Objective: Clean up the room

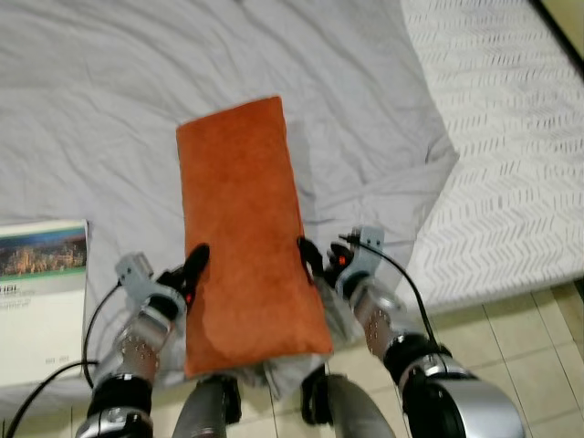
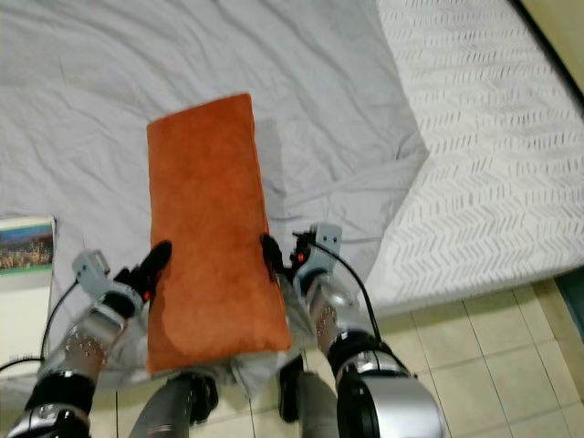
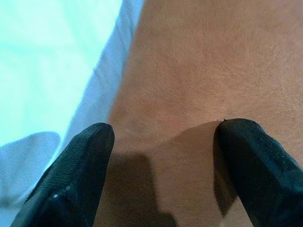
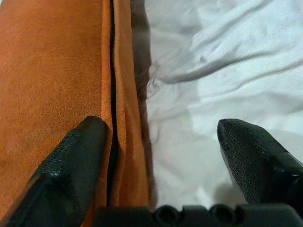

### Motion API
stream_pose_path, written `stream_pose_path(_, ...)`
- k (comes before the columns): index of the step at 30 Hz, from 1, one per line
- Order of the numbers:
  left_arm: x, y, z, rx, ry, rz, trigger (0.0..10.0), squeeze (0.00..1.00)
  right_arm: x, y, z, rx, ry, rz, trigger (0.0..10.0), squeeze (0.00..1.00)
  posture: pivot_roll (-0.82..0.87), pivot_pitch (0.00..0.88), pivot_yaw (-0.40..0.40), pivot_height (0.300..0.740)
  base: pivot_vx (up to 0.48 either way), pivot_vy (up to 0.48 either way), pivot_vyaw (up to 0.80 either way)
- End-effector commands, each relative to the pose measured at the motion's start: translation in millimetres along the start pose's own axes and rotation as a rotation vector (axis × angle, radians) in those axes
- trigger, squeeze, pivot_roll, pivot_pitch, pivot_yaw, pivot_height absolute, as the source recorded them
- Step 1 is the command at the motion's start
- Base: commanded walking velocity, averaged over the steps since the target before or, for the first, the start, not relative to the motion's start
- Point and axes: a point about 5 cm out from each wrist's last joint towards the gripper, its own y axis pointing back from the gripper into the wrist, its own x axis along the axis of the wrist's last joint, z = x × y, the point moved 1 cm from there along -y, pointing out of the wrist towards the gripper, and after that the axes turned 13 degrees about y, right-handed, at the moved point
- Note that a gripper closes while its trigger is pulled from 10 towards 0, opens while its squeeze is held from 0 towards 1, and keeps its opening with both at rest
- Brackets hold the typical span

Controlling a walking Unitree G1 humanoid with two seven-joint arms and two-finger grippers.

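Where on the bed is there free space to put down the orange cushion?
Free: the wide grey sheet beyond the long orange suede cushion, and the white patterned mattress to the right. Crowded: the near edge, where the left gripper, right gripper and a white box sit.

Burnt-orange cushion (image 1: 246,237), pale grey sheet (image 1: 91,100), white mattress (image 1: 511,155) — grey herringbone pattern — beige floor tiles (image 1: 520,338).

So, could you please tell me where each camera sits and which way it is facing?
Left eye view: head, looking down at orange pillow on grey sheet; both arms, left gripper, right gripper.
Right eye view: same scene, shifted.
Left wrist view: along open fingers onto the pillow.
Right wrist view: along open fingers, pillow edge and sheet.
All share the pillow.
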Motion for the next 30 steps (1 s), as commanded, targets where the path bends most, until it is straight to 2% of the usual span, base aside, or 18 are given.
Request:
stream_pose_path(1, 4, 8.7, 0.4, 0.001, -0.082, 0.000, 10.0, 0.00, -12, 8.4, 13.5, -0.054, 0.020, -0.035, 10.0, 0.00, 0.04, 0.545, -0.117, 0.740, 0.000, 0.000, 0.00)
stream_pose_path(2, 11, 10.2, 17.4, -0.066, -0.154, 0.007, 10.0, 0.00, 4, 8.9, 24.0, -0.086, 0.059, 0.040, 10.0, 0.00, 0.04, 0.546, -0.119, 0.740, 0.000, 0.000, 0.00)
stream_pose_path(3, 11, 10.2, 17.4, -0.066, -0.154, 0.007, 10.0, 0.00, 4, 8.9, 24.0, -0.086, 0.059, 0.040, 10.0, 0.00, 0.04, 0.546, -0.119, 0.740, 0.000, 0.000, 0.00)
stream_pose_path(5, 13, 15.2, 33.0, -0.120, -0.207, -0.008, 10.0, 0.00, 24, 11.4, 34.7, -0.122, 0.122, 0.141, 10.0, 0.00, 0.04, 0.546, -0.119, 0.740, 0.000, 0.000, 0.00)
stream_pose_path(7, 13, 18.9, 34.9, -0.122, -0.206, -0.006, 10.0, 0.00, 30, 12.8, 35.6, -0.121, 0.121, 0.174, 10.0, 0.00, 0.04, 0.546, -0.121, 0.740, 0.000, 0.000, 0.00)
stream_pose_path(8, 13, 26.5, 35.1, -0.112, -0.197, -0.006, 10.0, 0.00, 37, 15.4, 35.6, -0.110, 0.103, 0.219, 10.0, 0.00, 0.04, 0.550, -0.121, 0.740, 0.000, 0.000, 0.00)
stream_pose_path(9, 13, 26.5, 35.1, -0.112, -0.197, -0.006, 10.0, 0.00, 37, 15.4, 35.6, -0.110, 0.103, 0.219, 10.0, 0.00, 0.04, 0.550, -0.121, 0.740, 0.000, 0.000, 0.00)
stream_pose_path(12, 5, 42.4, 22.9, -0.048, -0.121, -0.020, 10.0, 0.00, 45, 20.2, 30.6, -0.070, 0.013, 0.279, 10.0, 0.00, 0.04, 0.549, -0.119, 0.740, 0.000, 0.000, 0.00)
stream_pose_path(13, 5, 42.4, 22.9, -0.048, -0.121, -0.020, 10.0, 0.00, 45, 20.2, 30.6, -0.070, 0.013, 0.279, 10.0, 0.00, 0.04, 0.549, -0.119, 0.740, 0.000, 0.000, 0.00)
stream_pose_path(15, -2, 49.6, 13.3, -0.004, -0.018, -0.031, 10.0, 0.00, 46, 20.7, 21.2, -0.008, -0.074, 0.290, 10.0, 0.00, 0.03, 0.548, -0.118, 0.740, 0.000, 0.000, 0.00)
stream_pose_path(19, -13, 50.8, 13.2, 0.011, 0.052, -0.054, 10.0, 0.00, 34, 17.7, -3.2, 0.149, -0.174, 0.230, 10.0, 0.00, 0.02, 0.544, -0.116, 0.740, 0.000, 0.000, 0.00)
stream_pose_path(22, -13, 50.2, 17.5, 0.009, 0.070, -0.053, 10.0, 0.00, 20, 18.5, -17.4, 0.230, -0.176, 0.169, 10.0, 0.00, 0.03, 0.542, -0.112, 0.740, 0.000, 0.000, 0.00)
stream_pose_path(23, -13, 50.2, 17.5, 0.009, 0.070, -0.053, 10.0, 0.00, 20, 18.5, -17.4, 0.230, -0.176, 0.169, 10.0, 0.00, 0.03, 0.542, -0.112, 0.740, 0.000, 0.000, 0.00)
stream_pose_path(24, -13, 49.0, 17.4, 0.011, 0.074, -0.053, 10.0, 0.00, 13, 18.3, -22.3, 0.259, -0.166, 0.141, 10.0, 0.00, 0.03, 0.542, -0.112, 0.740, 0.000, 0.000, 0.00)
stream_pose_path(26, -17, 42.8, 12.3, 0.024, 0.105, -0.075, 10.0, 0.00, -20, 18.1, -37.3, 0.311, -0.077, -0.008, 10.0, 0.00, 0.03, 0.539, -0.114, 0.740, 0.000, 0.000, 0.00)
stream_pose_path(28, -25, 32.2, 0.4, 0.063, 0.120, -0.105, 10.0, 0.00, -40, 20.2, -41.5, 0.309, -0.010, -0.096, 10.0, 0.00, 0.04, 0.536, -0.116, 0.740, 0.000, 0.000, 0.00)
stream_pose_path(29, -25, 32.2, 0.4, 0.063, 0.120, -0.105, 10.0, 0.00, -40, 20.2, -41.5, 0.309, -0.010, -0.096, 10.0, 0.00, 0.04, 0.536, -0.116, 0.740, 0.000, 0.000, 0.00)
stream_pose_path(30, -30, 24.7, -7.3, 0.098, 0.116, -0.119, 10.0, 0.00, -51, 21.8, -40.3, 0.274, 0.022, -0.150, 10.0, 0.00, 0.04, 0.534, -0.120, 0.740, 0.000, 0.000, 0.00)
